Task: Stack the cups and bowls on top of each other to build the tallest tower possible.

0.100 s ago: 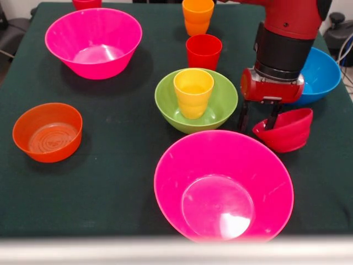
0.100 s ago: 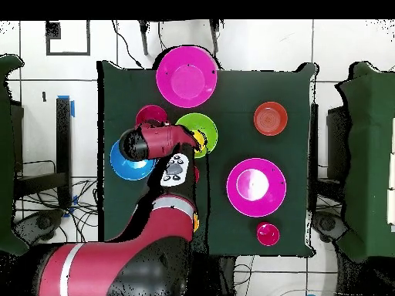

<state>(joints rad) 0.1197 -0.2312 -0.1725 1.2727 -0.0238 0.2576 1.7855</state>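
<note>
My gripper hangs low at the right, open. One finger reaches inside the small red bowl, the other stands outside its rim. That bowl is tilted towards the gripper; in the overhead view the small red bowl shows beside the arm, which hides the gripper. The lime-green bowl sits mid-table with the yellow cup upright inside it. Behind stand a red cup and an orange cup. The blue bowl is behind the gripper.
A large hot-pink bowl sits close in front of the gripper and the green bowl. A second one is at the far left. A translucent orange bowl rests at the left. A small red item is at the far edge.
</note>
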